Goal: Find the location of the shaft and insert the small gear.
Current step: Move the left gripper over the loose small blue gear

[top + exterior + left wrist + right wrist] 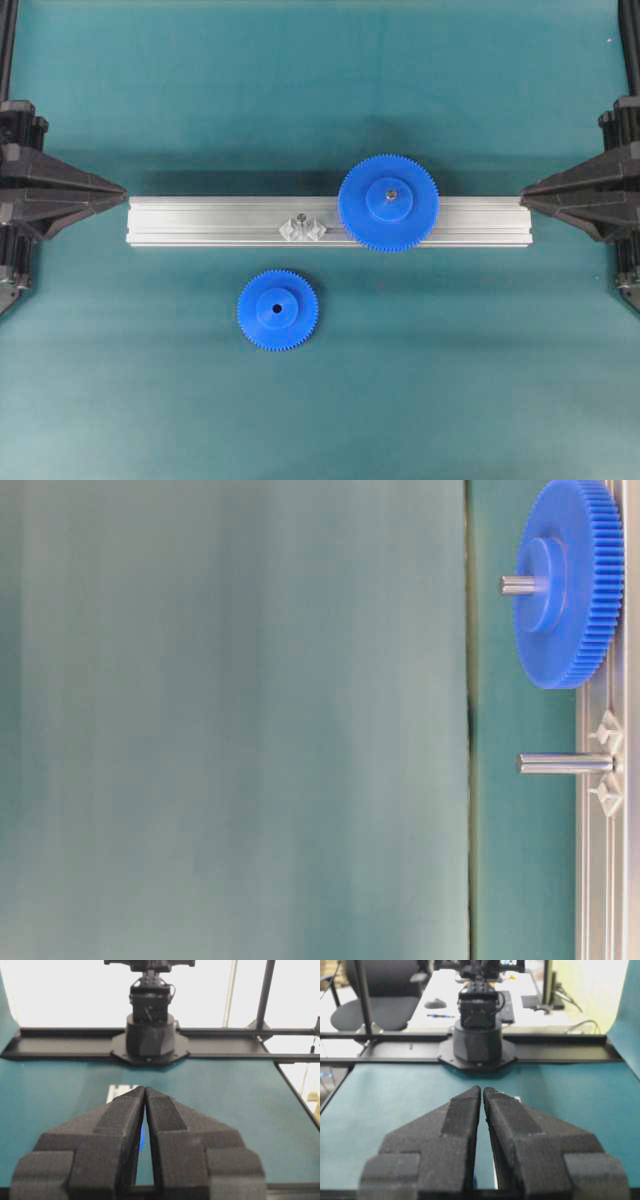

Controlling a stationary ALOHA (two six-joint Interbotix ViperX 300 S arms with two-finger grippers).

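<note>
The left gripper (122, 188) rests at the left end of the rail (200, 222), jaws closed and empty, pointing right. The small gear (278, 310) lies flat on the mat, hub up, just below the rail. The shaft (299, 216) stands upright on the rail — long axis vertical. The right gripper (524, 190) mirrors the left — closed, empty.

small gear (278, 310) before rail (200, 221)

Teal table (150, 380) carries aluminium rail (200, 222) and small gear (278, 310).
</note>
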